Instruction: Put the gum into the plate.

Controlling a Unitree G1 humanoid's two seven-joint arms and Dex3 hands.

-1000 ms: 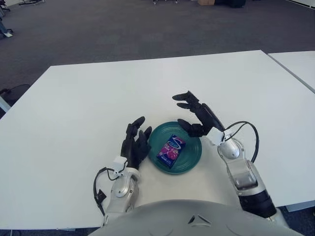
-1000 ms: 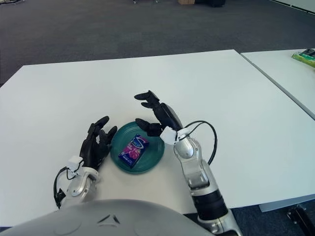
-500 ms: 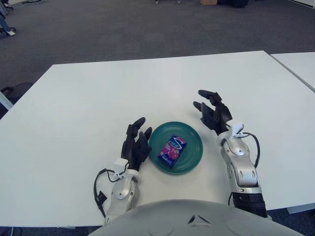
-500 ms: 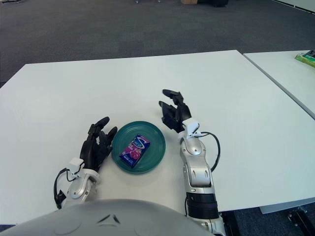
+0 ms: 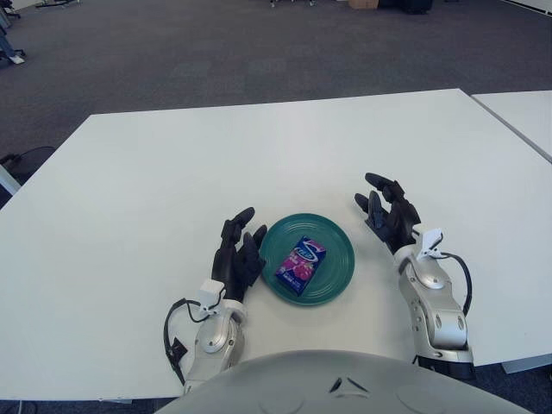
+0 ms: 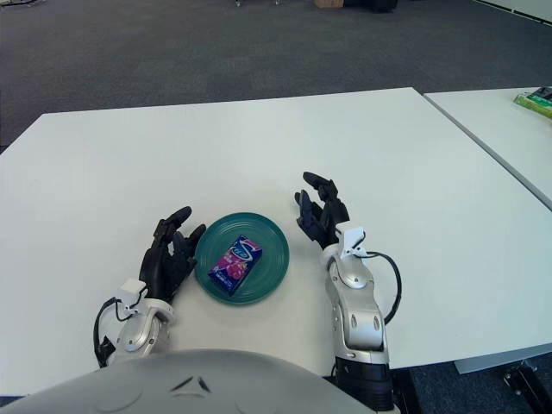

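Observation:
A purple and pink gum pack (image 5: 300,263) lies flat inside the teal plate (image 5: 333,241) near the table's front edge. My right hand (image 5: 387,211) is to the right of the plate, apart from it, fingers spread and holding nothing. Just left of the plate is my left hand (image 5: 239,253), fingers relaxed and empty, its fingertips close to the plate's rim.
The white table (image 5: 259,155) stretches far ahead and to both sides. A second white table (image 6: 500,121) stands at the right across a narrow gap, with a green item (image 6: 535,100) on its far edge. Dark carpet lies beyond.
My right hand has drawn back from above the plate's right rim to the right and toward me, lowering beside the plate. The gum stays in the plate; the left hand has not moved.

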